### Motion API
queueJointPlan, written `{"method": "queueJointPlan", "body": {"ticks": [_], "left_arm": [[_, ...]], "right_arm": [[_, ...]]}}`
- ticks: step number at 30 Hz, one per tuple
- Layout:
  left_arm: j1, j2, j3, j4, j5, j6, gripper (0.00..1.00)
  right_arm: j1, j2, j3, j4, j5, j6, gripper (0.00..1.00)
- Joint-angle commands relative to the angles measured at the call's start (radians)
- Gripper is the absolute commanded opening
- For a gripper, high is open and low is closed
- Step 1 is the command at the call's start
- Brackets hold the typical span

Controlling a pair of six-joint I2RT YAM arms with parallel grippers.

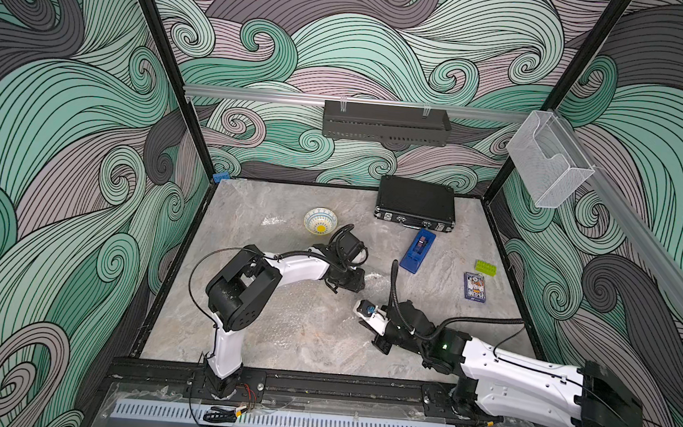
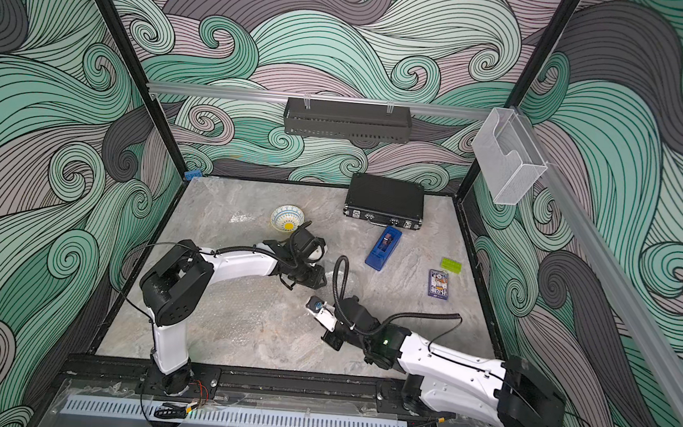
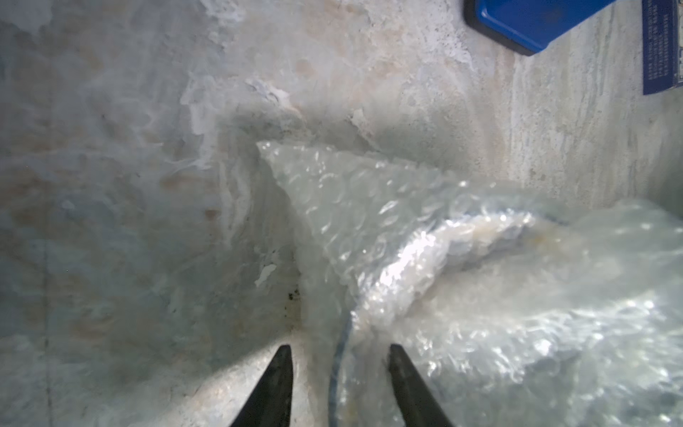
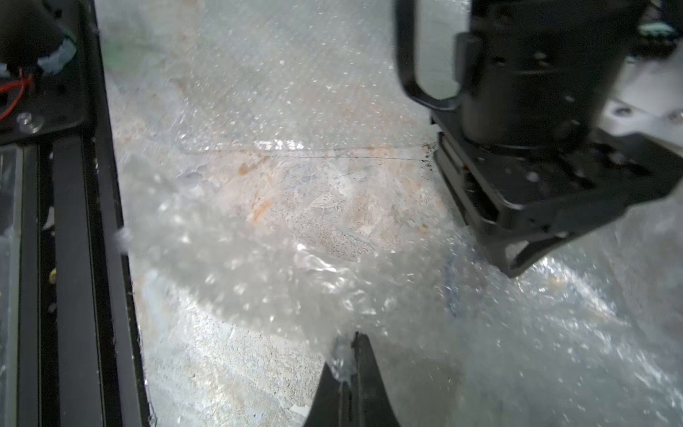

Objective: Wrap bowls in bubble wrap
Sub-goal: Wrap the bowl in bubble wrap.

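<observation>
Now my right hand [image 4: 351, 345] is pressed together, pinching an edge of the bubble wrap [image 4: 258, 266], which lies crumpled on the counter [image 1: 249, 199] between my arms. My left hand [image 3: 339, 347] is spread, straddling the wrap's edge. The pale bowl [image 1: 320, 220] sits upright farther back.

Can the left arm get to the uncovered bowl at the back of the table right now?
Probably yes: the bowl sits just past the left arm, nothing between them, and the left gripper is open, though bubble wrap lies between its jaws.
</observation>
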Motion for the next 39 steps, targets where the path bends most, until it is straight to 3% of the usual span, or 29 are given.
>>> {"method": "queueJointPlan", "body": {"ticks": [1, 9, 17, 31, 39], "left_arm": [[-0.009, 0.019, 0.006, -0.009, 0.003, 0.012, 0.39], [-0.016, 0.023, 0.010, -0.007, 0.008, 0.024, 0.34], [-0.031, 0.027, 0.017, -0.006, 0.012, 0.035, 0.32], [-0.047, 0.037, 0.024, -0.006, 0.014, 0.047, 0.28], [-0.053, 0.033, -0.006, 0.024, 0.014, 0.036, 0.27]], "right_arm": [[-0.075, -0.041, -0.017, 0.060, -0.004, 0.155, 0.00], [-0.237, -0.074, -0.040, 0.084, -0.054, 0.320, 0.00], [-0.392, 0.025, 0.039, 0.058, -0.149, 0.466, 0.00], [-0.486, 0.366, 0.322, -0.134, -0.274, 0.497, 0.00], [-0.501, 0.517, 0.412, -0.290, -0.200, 0.502, 0.00]]}}
